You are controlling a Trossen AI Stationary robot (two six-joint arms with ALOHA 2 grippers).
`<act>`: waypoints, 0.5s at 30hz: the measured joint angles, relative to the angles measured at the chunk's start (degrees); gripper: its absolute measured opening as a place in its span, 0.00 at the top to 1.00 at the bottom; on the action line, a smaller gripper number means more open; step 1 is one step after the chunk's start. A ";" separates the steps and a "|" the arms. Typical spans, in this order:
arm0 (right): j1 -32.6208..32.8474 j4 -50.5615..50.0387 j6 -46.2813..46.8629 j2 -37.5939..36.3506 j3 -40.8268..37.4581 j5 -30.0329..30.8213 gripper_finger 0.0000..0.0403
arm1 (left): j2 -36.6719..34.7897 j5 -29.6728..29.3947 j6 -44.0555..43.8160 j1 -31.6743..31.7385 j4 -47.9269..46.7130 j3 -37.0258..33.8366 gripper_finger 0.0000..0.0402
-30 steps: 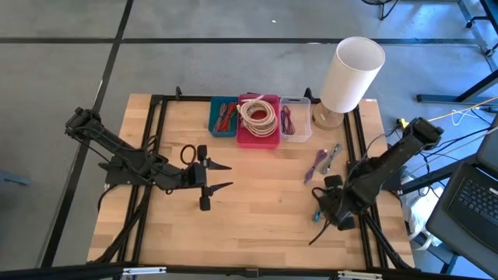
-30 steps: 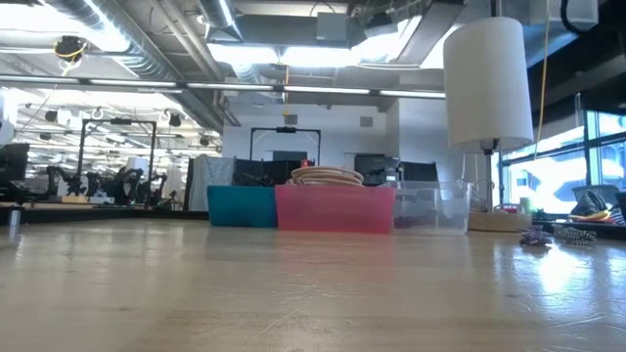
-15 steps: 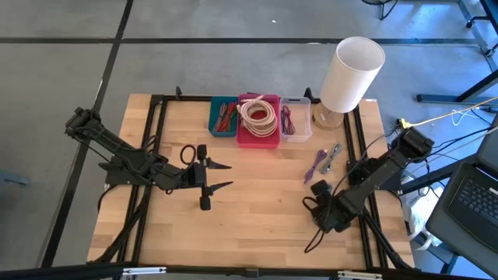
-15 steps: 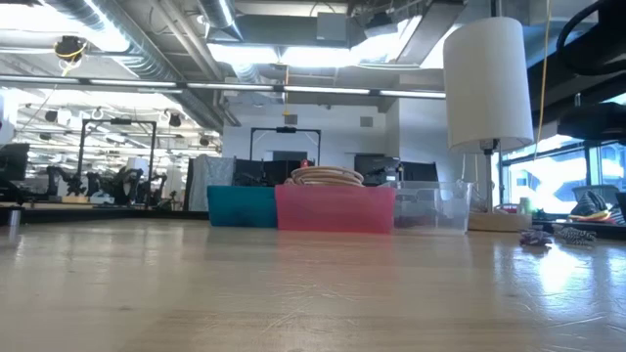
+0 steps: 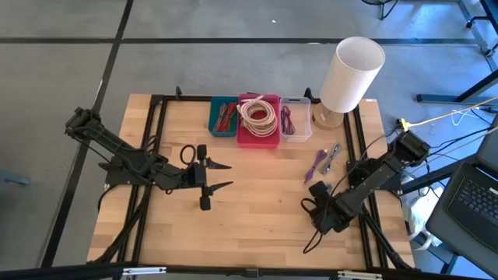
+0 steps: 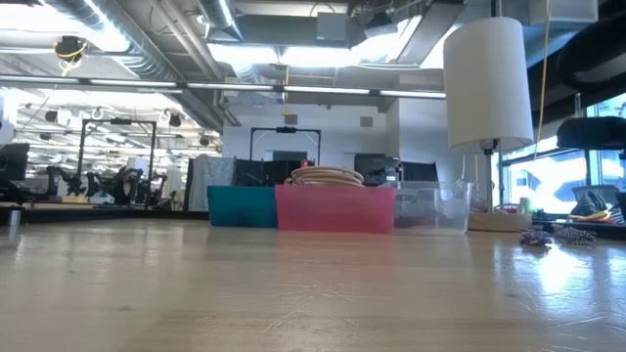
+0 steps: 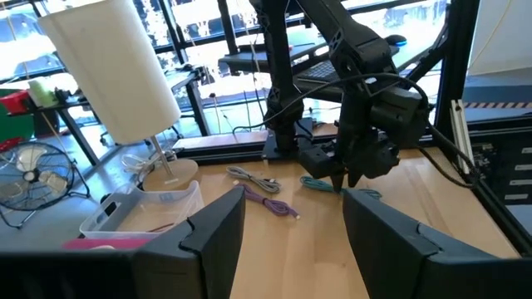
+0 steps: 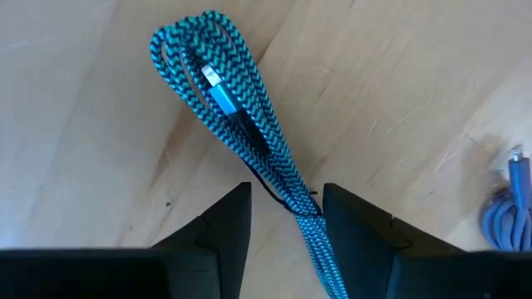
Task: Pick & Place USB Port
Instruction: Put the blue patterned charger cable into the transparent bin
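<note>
A teal braided USB cable (image 8: 237,100), folded into a long bundle, lies flat on the wooden table near its right side; the left wrist view also shows the teal cable (image 7: 320,184). My right gripper (image 8: 285,191) points down over it, open, one finger on each side of the bundle's narrow end, with a gap to the left finger only. The high view shows the right gripper (image 5: 316,208) from above, covering the cable. My left gripper (image 5: 226,176) waits open above the table's middle-left, pointing right.
Along the far edge stand a blue bin (image 5: 224,117), a pink bin (image 5: 258,132) holding a coiled cream cable, and a clear bin (image 5: 296,120). A white lamp (image 5: 350,74) stands at the far right corner. Purple and grey cables (image 5: 323,161) lie just beyond the right gripper.
My right arm has lowered toward the table and its gripper has shifted a little toward the left edge, coming down over the teal cable. The cable itself has stayed where it was.
</note>
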 joint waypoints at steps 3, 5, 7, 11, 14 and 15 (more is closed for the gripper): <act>0.00 0.00 0.01 1.33 0.00 0.00 0.65 | 0.00 0.11 -0.02 -0.02 0.02 0.00 0.51; 0.00 -0.02 0.43 1.93 0.05 -0.18 0.70 | 0.00 0.12 -0.02 -0.02 0.02 0.00 0.51; 0.00 -0.04 1.92 2.27 0.15 -0.41 0.76 | 0.00 0.13 -0.02 -0.02 0.02 0.00 0.51; -0.05 -0.68 7.30 2.24 0.26 -0.69 0.95 | 0.00 0.17 0.00 -0.02 0.02 0.00 0.51; -0.38 -4.06 13.52 2.30 1.24 1.82 0.96 | 0.00 0.20 0.02 -0.02 0.02 0.00 0.51; -0.46 -5.15 15.60 2.28 2.02 3.15 0.96 | 0.00 0.17 0.33 -0.02 0.01 0.00 0.51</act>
